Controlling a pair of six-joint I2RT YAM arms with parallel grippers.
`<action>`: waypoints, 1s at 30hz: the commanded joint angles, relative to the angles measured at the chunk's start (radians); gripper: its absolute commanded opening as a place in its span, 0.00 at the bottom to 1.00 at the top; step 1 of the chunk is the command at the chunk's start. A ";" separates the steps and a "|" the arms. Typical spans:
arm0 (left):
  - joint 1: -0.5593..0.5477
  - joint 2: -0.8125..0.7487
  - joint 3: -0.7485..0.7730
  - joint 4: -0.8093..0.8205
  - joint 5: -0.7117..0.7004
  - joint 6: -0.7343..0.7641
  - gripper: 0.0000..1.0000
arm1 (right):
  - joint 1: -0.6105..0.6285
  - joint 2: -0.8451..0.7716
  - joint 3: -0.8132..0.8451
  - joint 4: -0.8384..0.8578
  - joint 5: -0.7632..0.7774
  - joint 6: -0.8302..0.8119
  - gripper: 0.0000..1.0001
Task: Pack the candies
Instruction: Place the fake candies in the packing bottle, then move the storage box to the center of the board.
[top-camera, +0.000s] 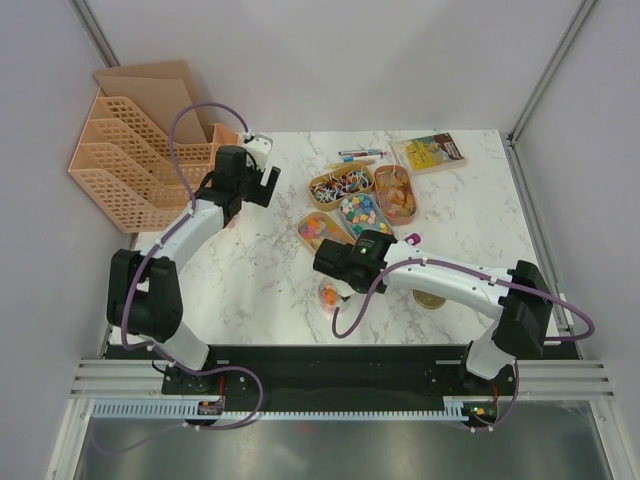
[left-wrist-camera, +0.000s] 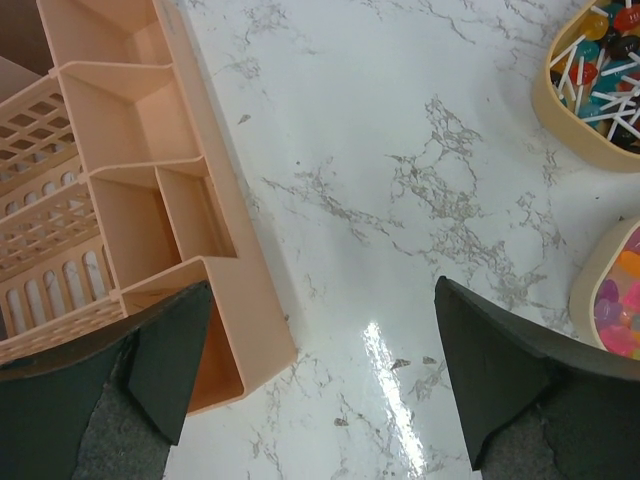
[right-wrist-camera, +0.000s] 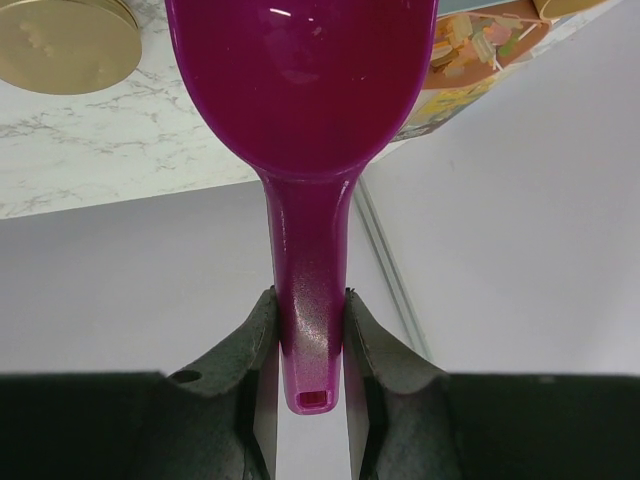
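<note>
White marble table (top-camera: 260, 270) between plain grey walls (top-camera: 330, 60)

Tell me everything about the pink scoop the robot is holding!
The scoop is shiny magenta, plastic by its look: a wide rounded bowl narrowing into a straight handle with a small hole at its end. The right gripper pinches the handle near that end, a black finger on each side; nothing else visibly touches it. It hangs in the air over the marble table, bowl pointing away from the gripper.

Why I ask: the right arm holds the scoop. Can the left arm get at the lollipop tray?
Probably yes: the left gripper is open and empty, and only bare marble lies between it and the lollipop tray.
</note>
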 joint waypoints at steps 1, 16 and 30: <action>-0.002 0.038 0.103 -0.025 0.029 -0.017 1.00 | -0.007 -0.020 0.040 -0.112 0.046 0.064 0.00; -0.031 0.490 0.704 -0.320 0.429 -0.036 0.55 | -0.596 0.016 0.307 -0.061 -0.346 0.311 0.00; -0.136 0.755 0.999 -0.378 0.412 0.042 0.51 | -0.748 -0.029 0.247 -0.026 -0.416 0.397 0.00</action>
